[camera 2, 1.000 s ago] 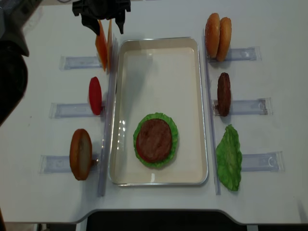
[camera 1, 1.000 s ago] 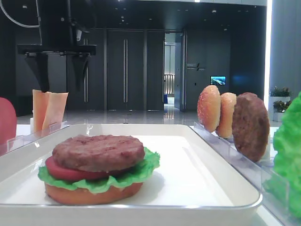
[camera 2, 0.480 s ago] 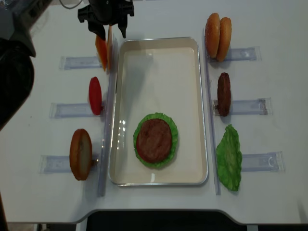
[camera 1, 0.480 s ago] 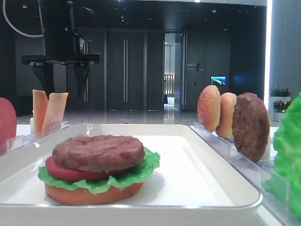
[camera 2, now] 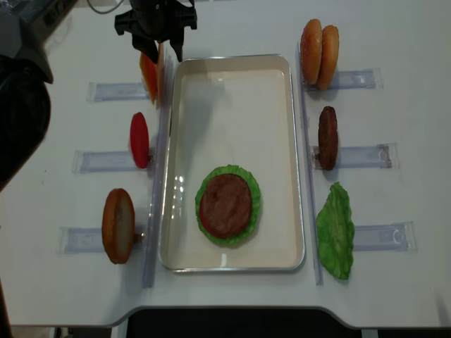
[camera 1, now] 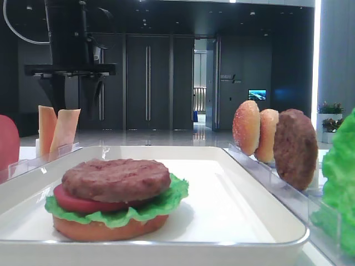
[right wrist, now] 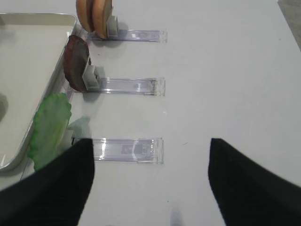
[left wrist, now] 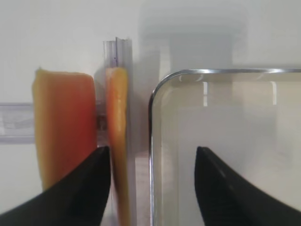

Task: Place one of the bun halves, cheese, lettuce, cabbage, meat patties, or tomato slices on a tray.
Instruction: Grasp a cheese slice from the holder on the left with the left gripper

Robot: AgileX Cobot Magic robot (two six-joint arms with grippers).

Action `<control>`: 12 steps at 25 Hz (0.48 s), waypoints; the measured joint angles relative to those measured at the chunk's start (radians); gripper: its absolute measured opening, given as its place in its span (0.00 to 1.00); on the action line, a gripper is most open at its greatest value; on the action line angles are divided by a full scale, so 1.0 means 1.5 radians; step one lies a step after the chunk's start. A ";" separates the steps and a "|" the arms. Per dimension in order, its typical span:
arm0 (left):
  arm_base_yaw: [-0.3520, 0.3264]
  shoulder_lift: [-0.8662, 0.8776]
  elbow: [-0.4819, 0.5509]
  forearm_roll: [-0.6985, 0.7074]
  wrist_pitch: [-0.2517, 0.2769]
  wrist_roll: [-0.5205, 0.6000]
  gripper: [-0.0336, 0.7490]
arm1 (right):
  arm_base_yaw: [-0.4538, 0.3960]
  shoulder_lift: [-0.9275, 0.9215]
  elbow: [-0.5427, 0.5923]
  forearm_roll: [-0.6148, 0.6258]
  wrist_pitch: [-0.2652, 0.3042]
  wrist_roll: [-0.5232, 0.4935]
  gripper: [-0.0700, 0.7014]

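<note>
Two pale orange cheese slices (left wrist: pixel 66 127) (left wrist: pixel 117 122) stand upright in a clear rack just left of the white tray (camera 2: pixel 296 141). My left gripper (camera 2: pixel 163 51) hangs over them, open. One finger (left wrist: pixel 84 188) sits between the two slices and the other (left wrist: pixel 225 188) is over the tray's corner, so the slice nearer the tray stands between the jaws, untouched on its tray side. On the tray lies a stack: bun bottom, lettuce, tomato, meat patty (camera 2: pixel 225 204). My right gripper (right wrist: pixel 150 188) is open above bare table, holding nothing.
Left racks hold a tomato slice (camera 2: pixel 139 139) and a bun half (camera 2: pixel 118 225). Right racks hold two bun halves (camera 2: pixel 318 46), a patty (camera 2: pixel 328 137) and a lettuce leaf (camera 2: pixel 335 229). The lettuce leaf's clear rack (right wrist: pixel 127 149) lies near the right gripper.
The left gripper has shifted right over the cheese slice nearer the tray, and its jaws have narrowed. Nothing else has moved.
</note>
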 joint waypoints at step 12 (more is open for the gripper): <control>0.000 0.000 0.000 0.035 0.015 0.006 0.57 | 0.000 0.000 0.000 0.000 0.000 0.000 0.72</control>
